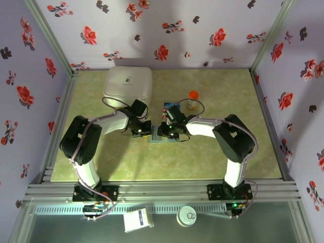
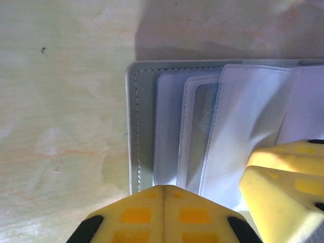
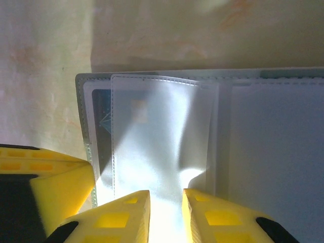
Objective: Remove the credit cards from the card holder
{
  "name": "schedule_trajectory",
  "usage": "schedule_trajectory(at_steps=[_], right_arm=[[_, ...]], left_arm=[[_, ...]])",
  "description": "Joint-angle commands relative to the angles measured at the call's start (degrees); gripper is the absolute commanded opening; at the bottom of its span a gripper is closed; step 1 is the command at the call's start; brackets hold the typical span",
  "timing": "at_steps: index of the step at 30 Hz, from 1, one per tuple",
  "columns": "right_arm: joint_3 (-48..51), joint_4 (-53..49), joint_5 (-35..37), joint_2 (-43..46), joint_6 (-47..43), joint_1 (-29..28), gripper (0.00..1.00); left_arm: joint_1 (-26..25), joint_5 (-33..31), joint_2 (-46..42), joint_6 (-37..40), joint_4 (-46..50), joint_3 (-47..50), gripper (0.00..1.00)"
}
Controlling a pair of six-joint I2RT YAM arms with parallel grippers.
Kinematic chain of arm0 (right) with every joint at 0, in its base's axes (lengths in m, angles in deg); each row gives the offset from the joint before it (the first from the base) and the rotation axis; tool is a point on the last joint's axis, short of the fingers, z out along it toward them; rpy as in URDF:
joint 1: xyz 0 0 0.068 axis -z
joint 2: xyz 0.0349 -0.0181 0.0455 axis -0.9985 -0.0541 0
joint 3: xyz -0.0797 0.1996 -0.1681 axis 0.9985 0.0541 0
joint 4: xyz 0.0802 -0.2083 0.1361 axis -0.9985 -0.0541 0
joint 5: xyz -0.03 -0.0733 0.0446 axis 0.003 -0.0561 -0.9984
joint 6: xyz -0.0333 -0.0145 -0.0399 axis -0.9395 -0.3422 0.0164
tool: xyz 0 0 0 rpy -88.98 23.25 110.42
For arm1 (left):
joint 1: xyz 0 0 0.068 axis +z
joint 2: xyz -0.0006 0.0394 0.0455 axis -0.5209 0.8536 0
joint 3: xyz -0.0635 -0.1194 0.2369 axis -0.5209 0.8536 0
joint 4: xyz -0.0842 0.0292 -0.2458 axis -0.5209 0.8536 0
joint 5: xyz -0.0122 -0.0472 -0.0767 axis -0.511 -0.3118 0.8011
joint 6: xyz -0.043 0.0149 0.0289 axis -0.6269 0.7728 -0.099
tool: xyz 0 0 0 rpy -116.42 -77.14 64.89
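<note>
The card holder (image 1: 153, 137) lies open on the table between both grippers, its clear sleeves fanned out (image 2: 172, 126). My left gripper (image 2: 163, 188) is shut, its tips over the holder's clear sleeves. My right gripper (image 3: 166, 195) stands slightly open, with a lifted, curved clear sleeve (image 3: 152, 136) running between its fingers. Under that sleeve, a dark credit card (image 3: 101, 131) with teal lines sits in a pocket at the holder's left end. Each wrist view shows the other gripper's yellow fingers at its lower side. In the top view the grippers (image 1: 144, 132) (image 1: 164, 132) face each other over the holder.
A white rounded box (image 1: 128, 86) stands at the back left. An orange-capped bottle (image 1: 193, 99) stands behind the right wrist. A small blue flat piece (image 1: 167, 106) lies beside the bottle. Floral walls close in the green table (image 1: 91, 157).
</note>
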Motion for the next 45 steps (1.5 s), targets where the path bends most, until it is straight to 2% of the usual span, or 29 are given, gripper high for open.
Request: schedule_trajectory(at_steps=[1,8,17,23,33,45], right_arm=[[2.6,2.0,-2.0,0.8,0.9,0.9,0.24],[5.3,5.8,-4.1,1.2,1.0,1.9,0.22],[7.4,10.8,-7.1,1.0,1.7,3.1,0.21],[9.0,14.5,-9.5,0.9,2.7,4.2,0.21],[11.8,19.9,-12.1,0.7,4.0,5.4,0.19],[13.3,21.8,-12.5,0.5,4.9,6.0,0.18]], left_arm=[[0.4,-0.5,-3.9,-1.8,0.2,-0.5,0.00],[0.4,3.0,-3.3,-4.3,-2.6,-0.9,0.01],[0.3,5.7,-0.2,-6.1,-5.5,-0.9,0.21],[0.2,5.8,1.8,-6.4,-5.7,-0.9,0.27],[0.1,7.3,3.8,-7.2,-7.3,-0.7,0.30],[0.1,9.2,4.6,-8.7,-9.6,-0.5,0.29]])
